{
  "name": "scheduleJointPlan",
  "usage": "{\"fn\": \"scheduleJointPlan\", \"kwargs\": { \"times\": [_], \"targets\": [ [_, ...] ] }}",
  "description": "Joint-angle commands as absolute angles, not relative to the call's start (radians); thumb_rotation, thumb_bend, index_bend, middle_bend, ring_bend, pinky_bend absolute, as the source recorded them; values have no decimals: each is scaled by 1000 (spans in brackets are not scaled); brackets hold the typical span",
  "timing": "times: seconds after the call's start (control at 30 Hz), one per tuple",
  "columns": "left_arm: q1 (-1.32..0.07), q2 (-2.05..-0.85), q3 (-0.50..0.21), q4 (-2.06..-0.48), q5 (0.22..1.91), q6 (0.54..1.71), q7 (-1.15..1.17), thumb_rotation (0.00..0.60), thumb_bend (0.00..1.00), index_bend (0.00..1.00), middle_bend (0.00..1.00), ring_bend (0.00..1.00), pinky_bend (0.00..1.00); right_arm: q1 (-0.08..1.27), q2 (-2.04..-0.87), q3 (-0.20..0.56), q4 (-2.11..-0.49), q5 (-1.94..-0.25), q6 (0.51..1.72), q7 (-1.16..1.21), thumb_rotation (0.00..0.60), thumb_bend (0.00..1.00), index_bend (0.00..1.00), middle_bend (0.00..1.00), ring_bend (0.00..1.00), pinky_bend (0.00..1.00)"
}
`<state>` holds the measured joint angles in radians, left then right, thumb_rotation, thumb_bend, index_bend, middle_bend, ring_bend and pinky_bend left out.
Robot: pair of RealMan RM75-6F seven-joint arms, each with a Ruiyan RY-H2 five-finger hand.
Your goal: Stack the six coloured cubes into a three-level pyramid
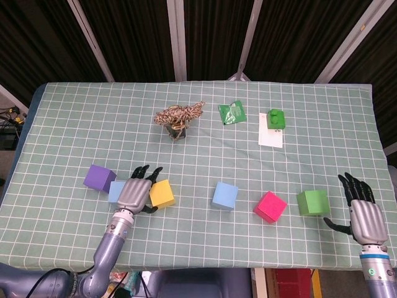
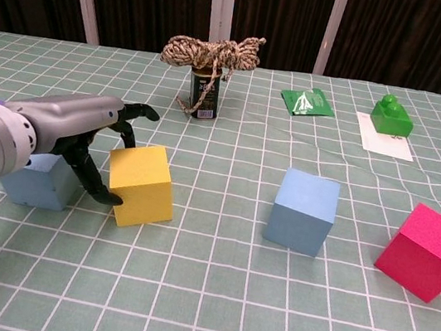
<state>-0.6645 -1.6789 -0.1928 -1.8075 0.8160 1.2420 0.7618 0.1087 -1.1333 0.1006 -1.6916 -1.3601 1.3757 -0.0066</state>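
Note:
My left hand [image 1: 135,192] lies between a light blue cube [image 1: 115,192] and the yellow cube [image 1: 164,194], fingers spread and holding nothing. In the chest view the left hand [image 2: 67,129] has its thumb against the yellow cube's [image 2: 142,185] left face, with the light blue cube [image 2: 33,183] just behind the arm. A purple cube [image 1: 99,178] sits left of these. Further right lie a second blue cube [image 1: 224,195], a pink cube [image 1: 270,207] and a green cube [image 1: 312,202]. My right hand [image 1: 363,212] rests open just right of the green cube, not touching it.
A can topped with tangled twine [image 1: 178,119] stands at the back centre. Beside it lie a green packet [image 1: 232,113] and a green toy brick [image 1: 275,118] on a white card. The checked tablecloth's front edge [image 1: 205,264] runs close to both hands.

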Motion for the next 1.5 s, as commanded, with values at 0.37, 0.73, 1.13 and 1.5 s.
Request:
{"fn": "scheduleJointPlan", "kwargs": {
  "times": [0.37, 0.73, 1.13, 1.5],
  "targets": [
    [-755, -1619, -248, -1751, 853, 1109, 740, 600, 372, 71, 382, 10, 29, 112, -1133, 105, -1691, -1347, 1368, -4, 600, 160, 0, 0, 0, 0],
    [-843, -1587, -278, -1575, 900, 902, 608, 600, 372, 71, 367, 10, 29, 113, -1134, 104, -1693, -1343, 1364, -7, 600, 160, 0, 0, 0, 0],
    [-896, -1618, -282, -1438, 946, 819, 488, 600, 368, 71, 278, 8, 29, 114, -1138, 105, -1692, -1336, 1363, -13, 600, 160, 0, 0, 0, 0],
    [-921, -1641, -267, -1406, 985, 791, 418, 600, 366, 71, 269, 7, 29, 115, -1138, 108, -1692, -1327, 1361, -13, 600, 160, 0, 0, 0, 0]
  ]
}}
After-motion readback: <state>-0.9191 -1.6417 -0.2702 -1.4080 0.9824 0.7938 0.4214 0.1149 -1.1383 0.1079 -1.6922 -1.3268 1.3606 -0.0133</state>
